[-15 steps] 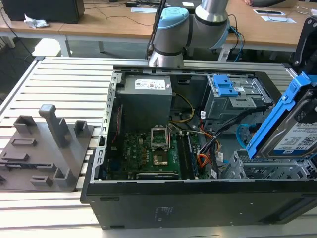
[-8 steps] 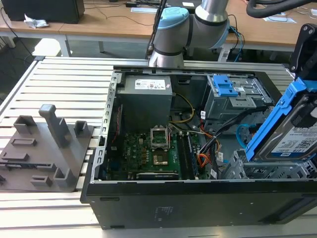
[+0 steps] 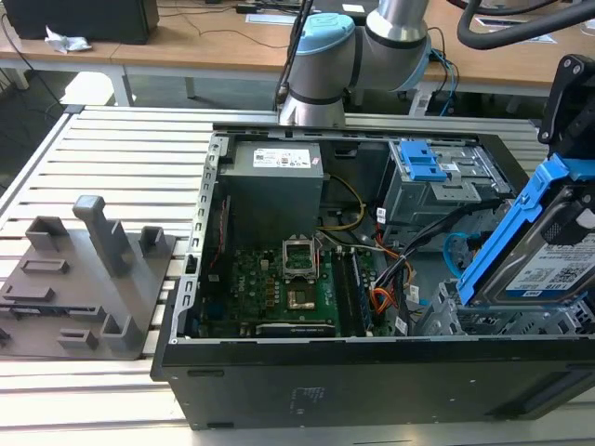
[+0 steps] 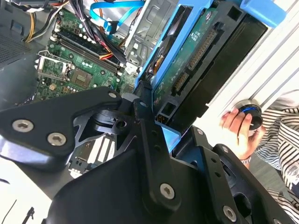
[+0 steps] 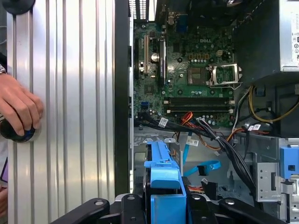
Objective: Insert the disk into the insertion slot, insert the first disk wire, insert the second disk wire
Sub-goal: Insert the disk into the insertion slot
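The disk, a grey drive with a white label in a bright blue carrier, hangs tilted over the case's corner at the exterior view's right. My gripper is shut on it from above. In both wrist views the black fingers clamp the blue carrier, and the drive's circuit-board side faces the second wrist camera. The insertion slot, a silver perforated cage, lies just below and beside the disk's lower end. A loose blue flat cable curls inside the case near the cage and also appears in the first wrist view.
The open case holds a motherboard, a grey power supply and an upper grey bay with a blue latch. A bundle of black and orange wires crosses near the cage. A grey fixture stands at the exterior view's left. A person's hand rests on a knob.
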`<state>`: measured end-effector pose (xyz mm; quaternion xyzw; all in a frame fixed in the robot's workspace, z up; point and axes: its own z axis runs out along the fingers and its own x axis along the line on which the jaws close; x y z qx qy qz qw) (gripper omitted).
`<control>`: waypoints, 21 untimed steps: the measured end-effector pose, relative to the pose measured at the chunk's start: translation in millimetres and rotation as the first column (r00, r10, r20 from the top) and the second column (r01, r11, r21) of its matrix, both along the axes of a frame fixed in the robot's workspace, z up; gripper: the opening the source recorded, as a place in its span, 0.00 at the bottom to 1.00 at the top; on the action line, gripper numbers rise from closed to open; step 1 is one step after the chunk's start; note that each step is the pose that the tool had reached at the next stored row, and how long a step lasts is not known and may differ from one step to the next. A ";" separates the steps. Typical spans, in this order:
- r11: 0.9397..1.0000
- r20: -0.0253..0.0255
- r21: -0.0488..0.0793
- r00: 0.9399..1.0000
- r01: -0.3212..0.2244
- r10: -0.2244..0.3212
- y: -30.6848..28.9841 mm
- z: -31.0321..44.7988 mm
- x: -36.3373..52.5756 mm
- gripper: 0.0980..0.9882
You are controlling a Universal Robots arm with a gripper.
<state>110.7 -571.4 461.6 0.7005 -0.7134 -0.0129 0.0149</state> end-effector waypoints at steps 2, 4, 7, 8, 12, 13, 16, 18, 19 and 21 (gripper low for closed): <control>1.000 0.000 0.000 1.000 0.000 0.000 0.0 -2.2 0.0 0.30; 1.000 0.000 0.000 1.000 0.000 0.000 0.0 -3.5 0.0 0.30; 1.000 0.000 0.000 1.000 0.000 0.000 2.4 -4.5 0.0 0.30; 1.000 0.000 0.000 1.000 0.000 0.000 4.6 -4.7 0.1 0.30; 1.000 0.000 0.000 1.000 0.000 0.000 14.0 -6.6 1.6 0.30; 1.000 0.000 0.000 1.000 0.000 0.000 14.7 -7.0 2.6 0.30; 1.000 0.000 0.000 1.000 0.000 0.000 16.7 -8.7 5.9 0.30; 1.000 0.000 0.000 1.000 -0.001 0.001 17.7 -10.2 7.9 0.30; 1.000 0.000 0.000 1.000 0.000 0.000 18.2 -12.2 8.4 0.30; 1.000 -0.001 0.000 1.000 -0.001 0.001 19.1 -17.7 8.9 0.30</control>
